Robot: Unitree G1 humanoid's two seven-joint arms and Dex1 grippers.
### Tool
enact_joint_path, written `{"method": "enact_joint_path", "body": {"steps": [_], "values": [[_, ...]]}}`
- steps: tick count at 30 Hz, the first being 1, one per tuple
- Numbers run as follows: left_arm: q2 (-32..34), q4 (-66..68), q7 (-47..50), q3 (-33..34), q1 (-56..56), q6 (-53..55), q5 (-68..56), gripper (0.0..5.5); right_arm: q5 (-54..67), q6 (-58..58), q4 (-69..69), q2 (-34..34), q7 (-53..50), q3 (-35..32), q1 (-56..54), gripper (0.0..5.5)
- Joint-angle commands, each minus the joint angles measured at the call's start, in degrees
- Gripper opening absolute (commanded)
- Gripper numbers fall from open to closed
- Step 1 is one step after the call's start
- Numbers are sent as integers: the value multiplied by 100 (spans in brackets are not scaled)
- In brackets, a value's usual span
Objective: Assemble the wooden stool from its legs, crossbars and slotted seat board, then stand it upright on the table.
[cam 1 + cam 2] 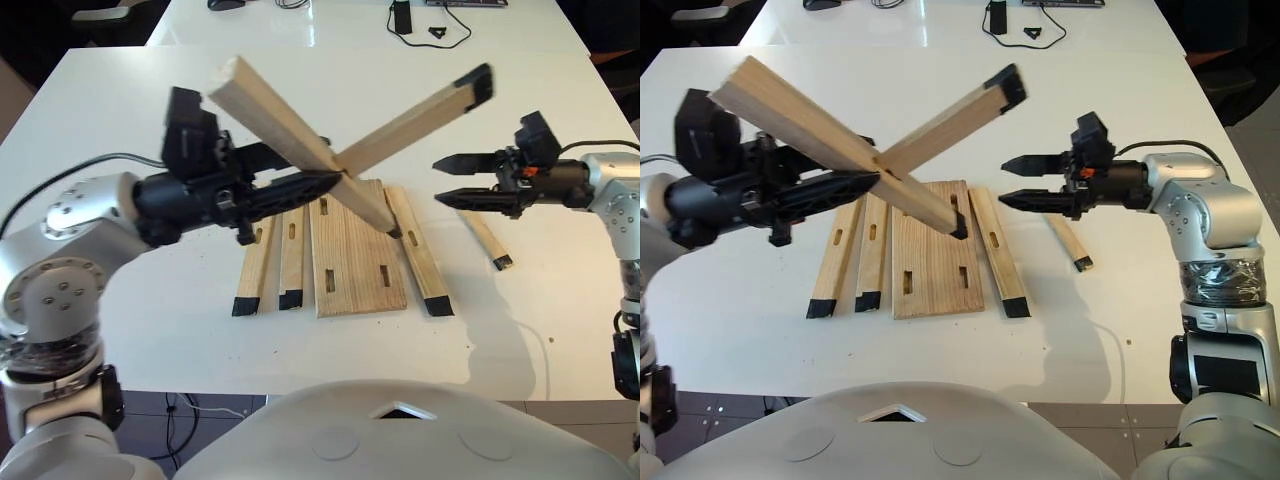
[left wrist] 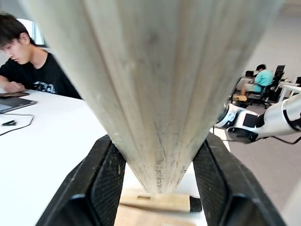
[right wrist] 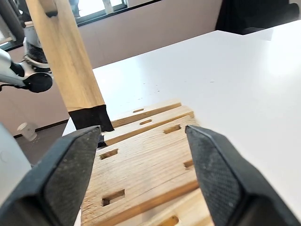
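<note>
The left gripper (image 1: pixel 325 183) is clenched on a joined leg and crossbar (image 1: pixel 290 130) right at their joint, holding the T up above the table (image 1: pixel 120 110). Where the 2 pieces meet is in plain view by the fingertips. In the left wrist view the wood blocks nearly everything between the 2 fingers (image 2: pixel 101 183). The black-capped lower end of the leg comes down over the far right corner of the seat board (image 1: pixel 350 270); whether it touches is hard to tell.

The seat board lies flat on the table, its far edge partly covered by the raised leg. 2 loose legs (image 1: pixel 257 262) lie just beside its left edge and 1 more leg (image 1: pixel 420 250) along its right edge. A short crossbar (image 1: pixel 485 238) lies farther right, partly hidden under the right gripper (image 1: pixel 440 181), which hovers with jaws spread and grasping nothing.
</note>
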Motion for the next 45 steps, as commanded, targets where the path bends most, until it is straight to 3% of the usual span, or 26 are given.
{"method": "enact_joint_path", "body": {"steps": [1, 7, 19, 30, 45], "values": [[552, -140, -676, 482, 651, 57, 268, 202, 54, 64, 50, -71, -200, -368, 271, 331], [590, -399, -1266, 106, 1477, -441, 1358, 202, 36, 7, -201, 83, -417, -438, 628, 331], [347, -180, -1391, -867, 1641, -1263, 2721, 202, -188, -135, -215, 141, -428, -233, 574, 331], [860, 32, -1911, -1837, 1952, -2328, 4270, 202, -235, -197, -180, 184, -456, -232, 542, 331], [1079, 1171, -2722, -2887, 569, -2086, 4207, 202, -311, -294, -292, 442, -638, -169, 731, 331]]}}
